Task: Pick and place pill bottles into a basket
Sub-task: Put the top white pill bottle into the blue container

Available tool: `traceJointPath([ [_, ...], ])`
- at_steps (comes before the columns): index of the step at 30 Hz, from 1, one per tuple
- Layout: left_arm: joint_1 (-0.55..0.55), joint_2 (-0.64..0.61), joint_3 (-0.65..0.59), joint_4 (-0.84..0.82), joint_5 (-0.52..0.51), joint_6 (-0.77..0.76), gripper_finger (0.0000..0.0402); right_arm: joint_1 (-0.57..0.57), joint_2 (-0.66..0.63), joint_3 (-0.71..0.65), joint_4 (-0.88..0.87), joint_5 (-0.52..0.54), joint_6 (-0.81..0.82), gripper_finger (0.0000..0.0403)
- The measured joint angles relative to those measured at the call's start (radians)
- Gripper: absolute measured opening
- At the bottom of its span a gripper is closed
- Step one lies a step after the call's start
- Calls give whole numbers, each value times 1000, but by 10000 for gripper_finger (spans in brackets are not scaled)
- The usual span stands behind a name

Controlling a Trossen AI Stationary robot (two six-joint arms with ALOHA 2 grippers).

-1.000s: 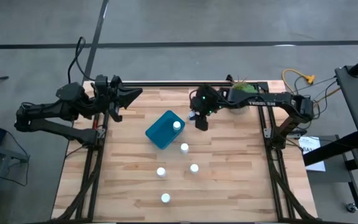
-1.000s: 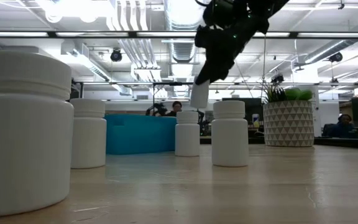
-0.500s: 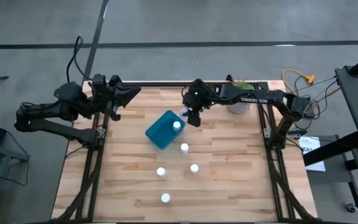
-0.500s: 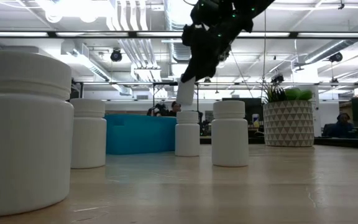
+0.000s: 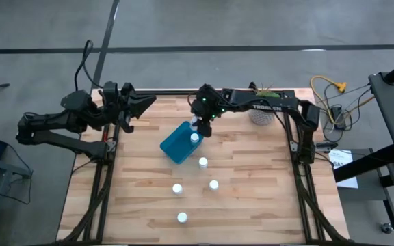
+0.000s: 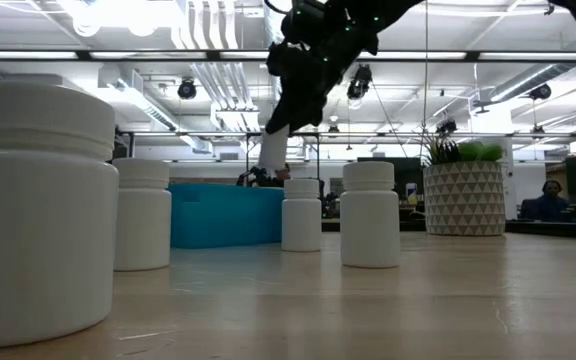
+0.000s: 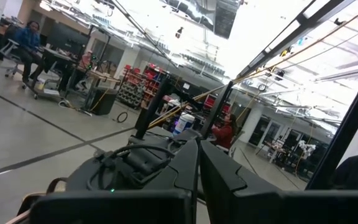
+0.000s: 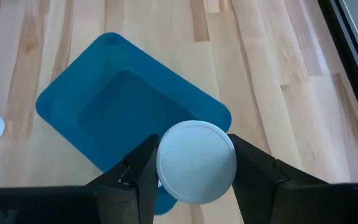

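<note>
The teal basket (image 5: 176,145) lies on the wooden table left of centre, with one white pill bottle (image 5: 195,137) at its right corner. My right gripper (image 5: 200,123) hangs over the basket's far right corner, shut on another pill bottle (image 6: 274,150). In the right wrist view this bottle's round end (image 8: 196,162) covers part of the basket (image 8: 104,106). Several more bottles stand upright on the table nearer the front (image 5: 203,162), (image 5: 214,184), (image 5: 177,188), (image 5: 182,218). My left gripper (image 5: 146,102) is shut and raised at the table's far left corner. My right gripper pinches the bottle between its two fingers (image 8: 138,177), one on each side of the body just below the round end (image 8: 166,163). The fingers slant down from the far right. The bottle hangs tilted below them, clear of the table, above the basket.
A white patterned pot with a green plant (image 5: 260,115) stands at the far right, under my right arm. In the low view a bottle (image 6: 40,210) looms at the near left, with others (image 6: 142,213), (image 6: 301,215), (image 6: 370,213) before the basket (image 6: 223,215).
My right gripper has carried the bottle toward the table's left, from the right of the basket to above its far right corner. The bottle stays tilted and clear of the table. The grip has not changed.
</note>
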Motion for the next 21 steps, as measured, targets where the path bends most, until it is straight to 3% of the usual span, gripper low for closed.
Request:
traceJointPath([
  [11,0,3,0,0,0,0,0,3,122,129,-39,-3,-4,148],
  [21,0,2,0,-1,0,-1,0,2,126,127,-18,6,-23,148],
])
